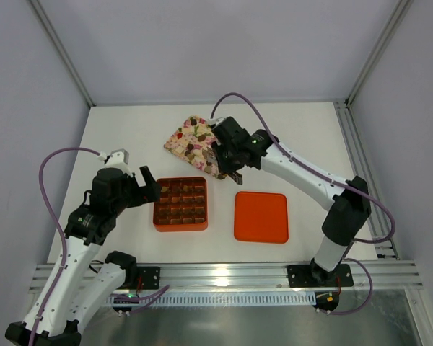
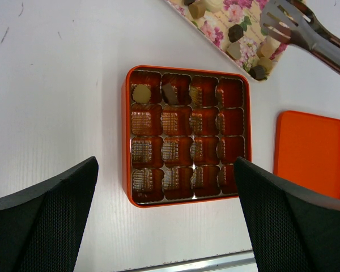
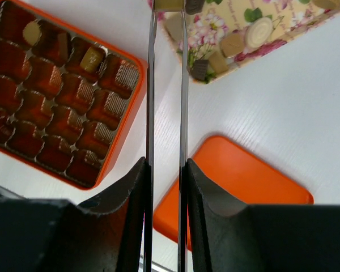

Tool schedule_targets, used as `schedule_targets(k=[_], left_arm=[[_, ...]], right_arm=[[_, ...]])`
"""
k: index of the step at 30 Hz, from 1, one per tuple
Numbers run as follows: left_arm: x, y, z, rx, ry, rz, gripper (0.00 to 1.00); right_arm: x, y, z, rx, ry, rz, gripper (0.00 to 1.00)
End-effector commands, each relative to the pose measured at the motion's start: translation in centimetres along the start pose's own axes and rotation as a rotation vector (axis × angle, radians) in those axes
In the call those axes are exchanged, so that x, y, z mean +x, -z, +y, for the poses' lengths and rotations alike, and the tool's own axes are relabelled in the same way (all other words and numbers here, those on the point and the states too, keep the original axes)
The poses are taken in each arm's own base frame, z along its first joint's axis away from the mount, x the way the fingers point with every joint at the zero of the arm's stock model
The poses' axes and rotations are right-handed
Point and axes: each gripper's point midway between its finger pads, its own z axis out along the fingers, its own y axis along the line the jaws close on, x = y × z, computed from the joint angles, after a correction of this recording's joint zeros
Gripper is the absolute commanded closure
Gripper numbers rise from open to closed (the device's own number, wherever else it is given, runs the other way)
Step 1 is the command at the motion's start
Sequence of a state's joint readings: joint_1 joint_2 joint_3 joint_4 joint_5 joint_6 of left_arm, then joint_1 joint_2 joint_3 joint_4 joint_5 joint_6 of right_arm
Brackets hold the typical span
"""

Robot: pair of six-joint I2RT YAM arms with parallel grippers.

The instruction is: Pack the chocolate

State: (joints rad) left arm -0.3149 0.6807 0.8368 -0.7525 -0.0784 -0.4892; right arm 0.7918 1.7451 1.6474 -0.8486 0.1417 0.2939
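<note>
Right wrist view — three chocolates (image 3: 92,58) in one box (image 3: 122,141), one lid (image 3: 238,170).

The left arm is bent, and the left pincer (image 1: 149,189) is wide open. The right arm stretches out, and the right pincer (image 1: 229,167) squeezes metal tongs (image 2: 306,31).

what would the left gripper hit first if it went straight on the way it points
Most likely the orange grid box, centred between the open fingers of the left gripper. Nothing shows in between, though depth is hard to judge.
</note>
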Motion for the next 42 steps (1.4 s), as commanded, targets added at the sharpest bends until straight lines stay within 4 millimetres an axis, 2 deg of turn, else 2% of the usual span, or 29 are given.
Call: schedule_targets(k=[1,2,8,9,13,42], left_arm=[[-0.7,0.1,-0.3,0.011,0.000,-0.029,0.00],[-0.8,0.1,-0.3,0.011,-0.001,-0.030,0.00],[-0.8,0.1,-0.4,0.014,-0.001,-0.032,0.00],[-0.8,0.1,-0.4,0.014,0.001,-0.032,0.00],[-0.8,0.2,-0.4,0.013,-0.001,-0.034,0.00],[-0.8,0.2,-0.4,0.012,0.001,-0.031,0.00]], right_arm=[[-0.5,3.1,1.9,-0.040,0.000,-0.093,0.68],[0.1,3.3,2.8,-0.050,0.014,-0.091,0.68],[2.5,4.3,5.2,-0.088,0.025,-0.087,0.68],[3.3,4.1,5.7,-0.094,0.036,-0.073,0.68],[4.4,3.7,6.4,-0.087,0.050,-0.054,0.68],[6.2,2.1,6.5,-0.071,0.078,-0.007,0.62]])
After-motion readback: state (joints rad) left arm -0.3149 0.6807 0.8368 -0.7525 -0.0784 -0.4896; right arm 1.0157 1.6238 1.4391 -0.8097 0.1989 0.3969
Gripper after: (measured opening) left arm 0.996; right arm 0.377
